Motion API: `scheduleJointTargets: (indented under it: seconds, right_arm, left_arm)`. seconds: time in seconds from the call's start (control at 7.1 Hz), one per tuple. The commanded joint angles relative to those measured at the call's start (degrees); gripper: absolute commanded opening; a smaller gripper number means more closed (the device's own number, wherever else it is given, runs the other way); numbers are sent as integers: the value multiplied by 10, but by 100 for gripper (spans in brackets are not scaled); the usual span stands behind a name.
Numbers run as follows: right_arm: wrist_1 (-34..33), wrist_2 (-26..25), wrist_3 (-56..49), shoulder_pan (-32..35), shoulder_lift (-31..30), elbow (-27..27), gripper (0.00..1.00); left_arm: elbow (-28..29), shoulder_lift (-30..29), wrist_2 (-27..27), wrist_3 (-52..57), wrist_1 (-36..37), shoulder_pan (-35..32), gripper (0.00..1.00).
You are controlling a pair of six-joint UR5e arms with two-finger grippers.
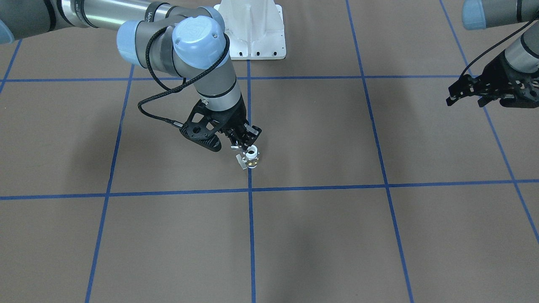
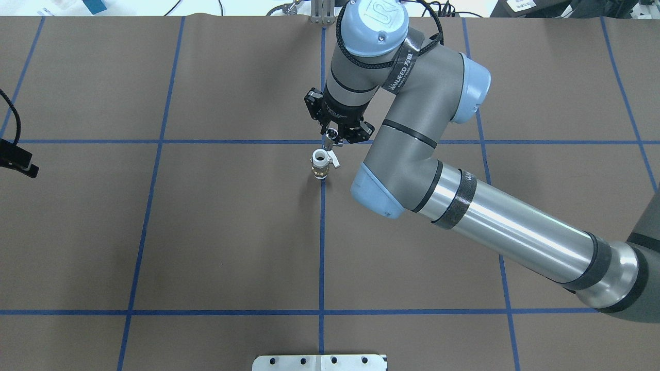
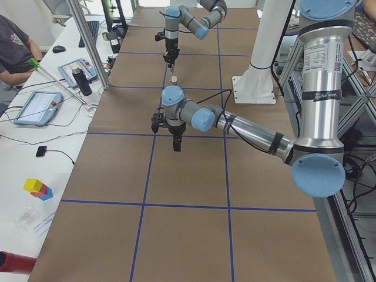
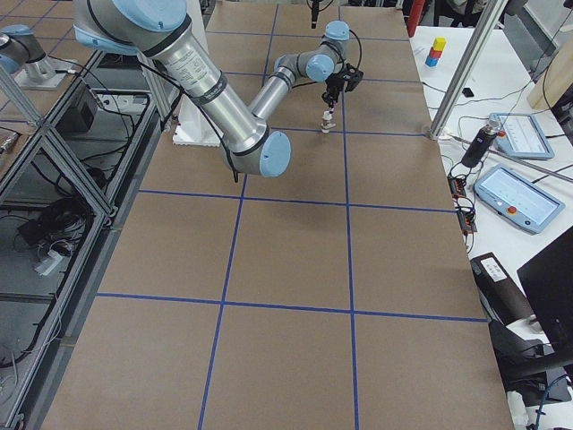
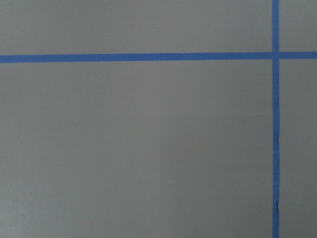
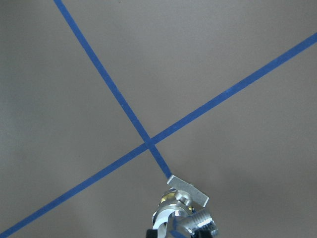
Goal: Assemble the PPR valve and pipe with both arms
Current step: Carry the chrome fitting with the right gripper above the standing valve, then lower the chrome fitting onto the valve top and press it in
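Right gripper (image 1: pixel 244 139), black and two-fingered, has its fingers pinched in on the tiny shiny piece (image 2: pixel 332 135), hanging low over the middle of the table. Now the wide picture: the brown paper-covered table (image 2: pixel 206 232) is ruled into squares by blue tape lines (image 2: pixel 322 247). The grey-and-silver right arm (image 2: pixel 505 226) sweeps in from 4 o'clock in the overhead view, and the matching left arm (image 3: pixel 247 126) is parked way out at 9 o'clock. A white bolted pedestal (image 1: pixel 252 29) sits at 6 o'clock on the overhead's edge. The black left gripper (image 1: pixel 465 100) hovers with fingers spread, nothing between them. And there's the small brass-and-white PPR valve (image 2: pixel 320 164), white ring up, just at 7 o'clock of the right gripper. Whether shiny piece and valve touch, I cannot tell.
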Motion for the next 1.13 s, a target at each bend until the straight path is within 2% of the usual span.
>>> scheduleJointTargets:
  seconds: [0.0, 0.99]
  right_arm:
    - [0, -8, 0, -11, 2, -2, 0]
    - [1, -13, 2, -20, 3, -3, 0]
  left_arm:
    - [0, -1, 0, 1, 0, 0, 100]
    - [-1, -1, 0, 0, 0, 0, 100]
